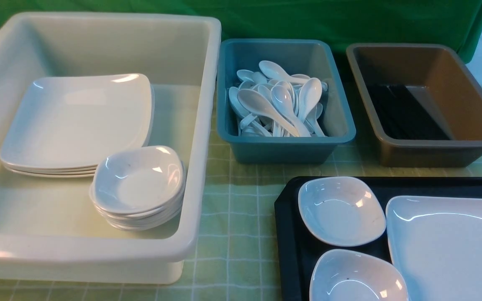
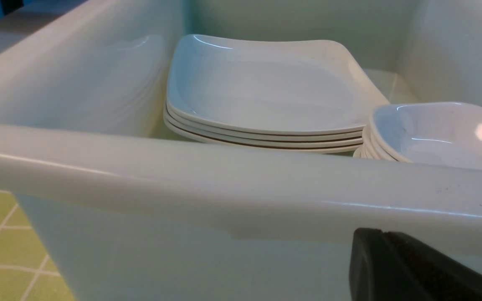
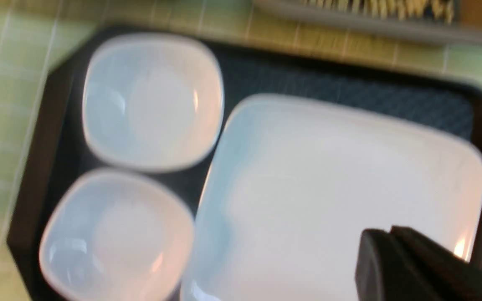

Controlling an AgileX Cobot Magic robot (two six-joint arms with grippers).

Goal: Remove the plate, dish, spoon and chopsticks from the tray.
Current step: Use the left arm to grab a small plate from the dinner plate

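Left pincer [image 2: 364, 251], black tips pressed together on nothing, hangs just outside the near wall of the big cream plastic tub [image 1: 98, 251] on the green checked counter [image 1: 241, 209]. Inside that tub a stack of large white squarish plates [image 1: 78, 121] lies toward its left, with a stack of small deep white dishes [image 1: 138, 179] just beside it, nearer the front. Next comes a teal plastic bin [image 1: 285, 146] heaped with white soup spoons [image 1: 278, 104], then a brown plastic bin [image 1: 429, 144] with thin black sticks [image 1: 404, 113] on its floor. At near right, the flat black rectangular tray [image 1: 289, 234] carries a far small white dish [image 1: 341, 211] and a near small white dish [image 1: 356, 278] along its left side, and the large glossy white plate [image 1: 450, 246] just right of them. Right pincer [image 3: 385, 240] hovers above that plate, tips closed together, empty
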